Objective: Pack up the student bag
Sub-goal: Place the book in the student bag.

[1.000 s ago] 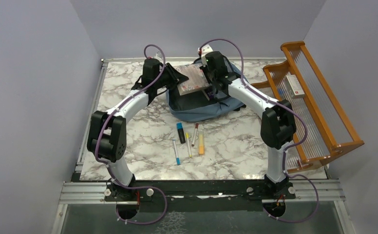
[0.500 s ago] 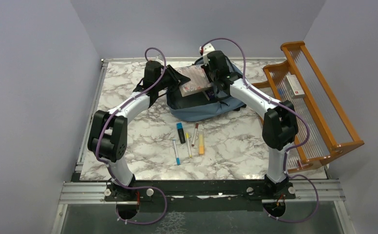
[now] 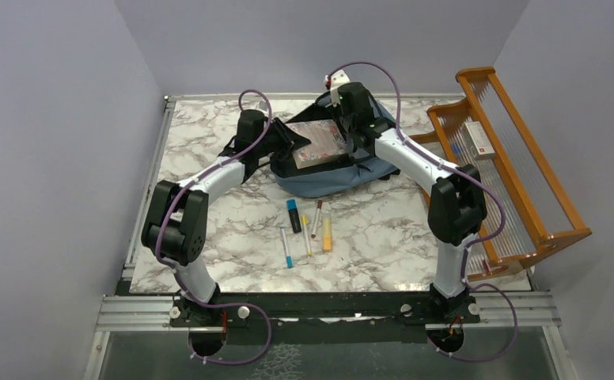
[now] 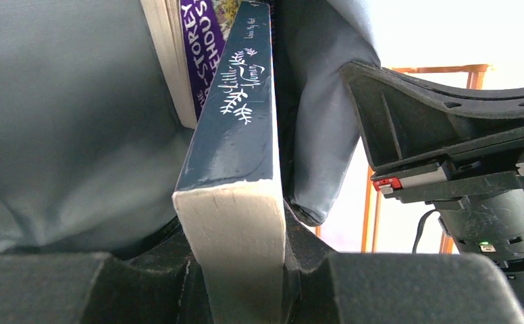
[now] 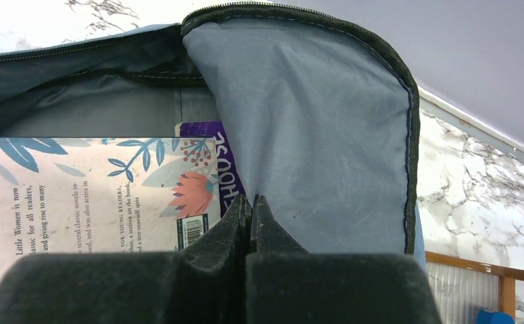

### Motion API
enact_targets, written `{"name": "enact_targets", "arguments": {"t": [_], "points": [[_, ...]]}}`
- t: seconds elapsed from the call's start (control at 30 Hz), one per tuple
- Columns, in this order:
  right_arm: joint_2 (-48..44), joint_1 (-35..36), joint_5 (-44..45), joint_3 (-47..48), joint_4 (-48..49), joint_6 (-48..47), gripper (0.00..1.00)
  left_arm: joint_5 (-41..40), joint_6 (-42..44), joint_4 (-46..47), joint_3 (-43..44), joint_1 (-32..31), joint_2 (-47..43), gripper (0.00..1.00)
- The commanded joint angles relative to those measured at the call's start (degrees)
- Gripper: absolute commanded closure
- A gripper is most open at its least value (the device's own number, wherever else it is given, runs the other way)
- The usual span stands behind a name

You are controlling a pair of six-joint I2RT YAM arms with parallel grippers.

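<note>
The dusty-blue student bag (image 3: pixel 327 180) lies at the table's far middle with its opening held up. My left gripper (image 3: pixel 282 142) is shut on a dark-blue-spined book (image 4: pixel 236 155) and holds it partly inside the bag. The book's pale floral cover shows from above (image 3: pixel 316 143) and in the right wrist view (image 5: pixel 90 196). A purple book (image 4: pixel 195 40) lies inside the bag beside it. My right gripper (image 3: pixel 350 127) is shut on the bag's grey flap (image 5: pixel 313 135), and its jaws (image 5: pixel 251 210) are pressed together at the flap's lower edge.
Several markers and pens (image 3: pixel 308 226) lie on the marble table in front of the bag. An orange wooden rack (image 3: pixel 517 170) stands along the right edge and holds a white box (image 3: pixel 479 138).
My left gripper has moved down and a little toward me with the book, which now lies lower and flatter in the bag's opening. The right gripper still holds the flap in about the same place.
</note>
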Motion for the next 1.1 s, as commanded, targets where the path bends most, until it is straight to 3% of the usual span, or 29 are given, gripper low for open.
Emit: {"name": "enact_targets", "arguments": {"t": [0.0,0.57,1.07], "points": [[-4.03,0.16,-1.56,-0.49,6.18,0.66,0.99,3.63,-1.52,7.07,4.05,-0.48,-0.99,1.0],[-4.92,0.18,-5.75,-0.72,6.7,2.94,0.99,2.43,-6.2,15.68,15.04,-3.53,12.62,1.0],[-6.33,0.21,-7.58,-1.08,5.44,4.39,0.99,-0.14,-7.87,21.13,30.9,-6.53,29.42,1.0]]}}
